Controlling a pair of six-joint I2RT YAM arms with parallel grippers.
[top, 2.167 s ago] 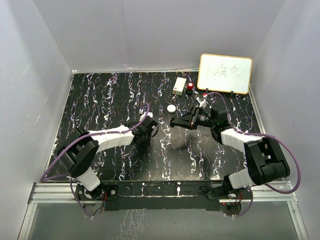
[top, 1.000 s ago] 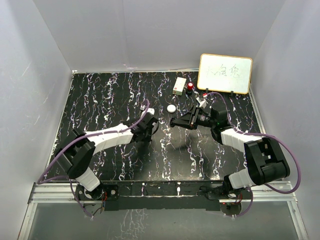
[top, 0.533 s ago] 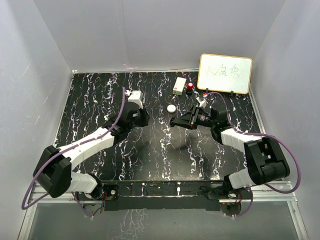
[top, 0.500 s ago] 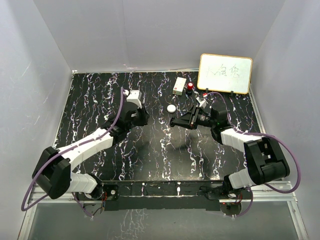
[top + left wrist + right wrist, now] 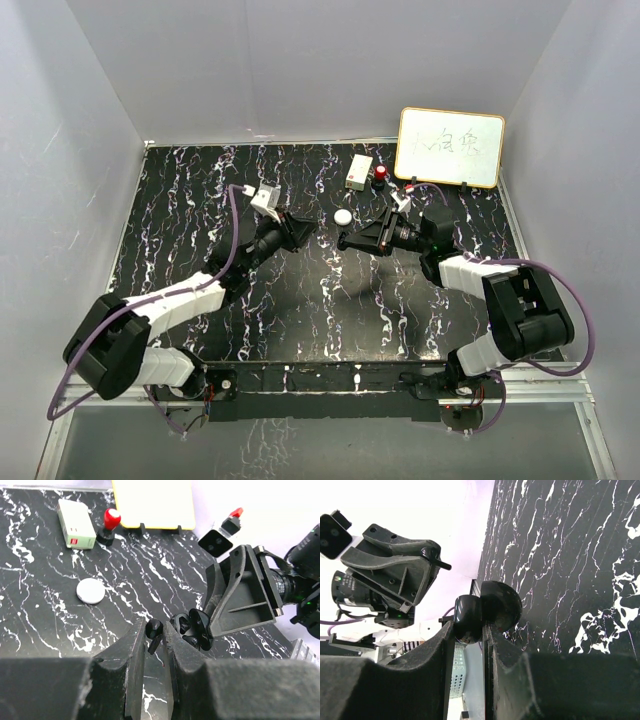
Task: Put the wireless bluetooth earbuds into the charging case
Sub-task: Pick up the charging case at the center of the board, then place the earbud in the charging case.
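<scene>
The left tool (image 5: 296,229) is clenched on one black earbud (image 5: 153,628), which sits between the tips of its two fingers (image 5: 134,652) with the stem pointing down. The right tool (image 5: 350,241) faces it from the other side and grasps the black charging case (image 5: 192,628), which is lifted above the table (image 5: 200,200) with its lid open. The earbud is just beside the open case, apart from it, and nothing stands between them. Dark shapes lie inside the case, but I cannot tell if one of them is the second earbud. On the table beyond the two tools lies a white round puck (image 5: 343,216), near them. Farther back stand a pale box (image 5: 359,171) and a small red-capped object (image 5: 380,175), close together, and a whiteboard with a yellow frame (image 5: 450,148) at the far right.
</scene>
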